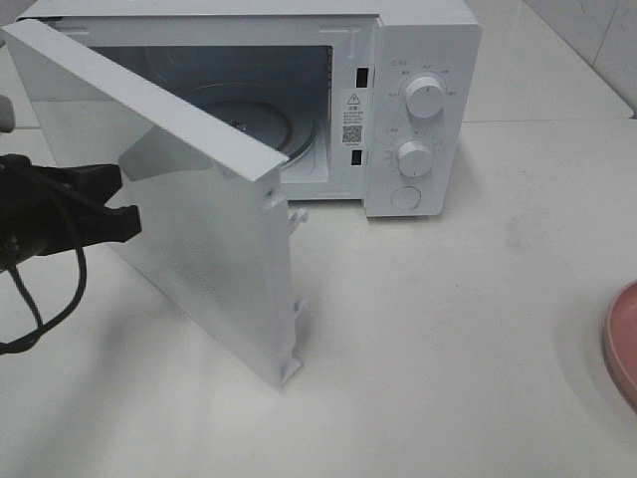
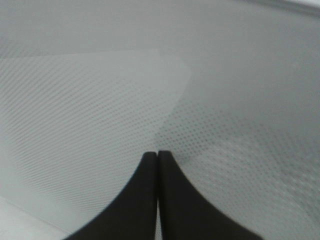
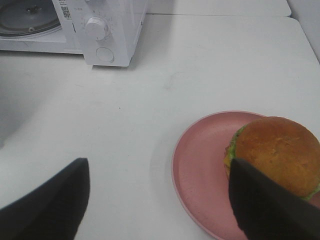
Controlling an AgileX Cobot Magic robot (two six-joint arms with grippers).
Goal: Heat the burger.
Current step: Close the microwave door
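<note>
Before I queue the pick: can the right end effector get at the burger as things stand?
Probably yes. The right end effector is open but still short of the pink plate and the burger, and nothing lies between them.

White microwave (image 1: pixel 423 60) with dot-meshed door (image 1: pixel 199 259), golden-brown burger (image 3: pixel 277 152) on pink plate (image 3: pixel 200 170), black gripper (image 2: pixel 158 200).

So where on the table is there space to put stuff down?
The table is bare between the open door and the pink plate, in front of the microwave. It is crowded left of the door, by the left gripper.
</note>
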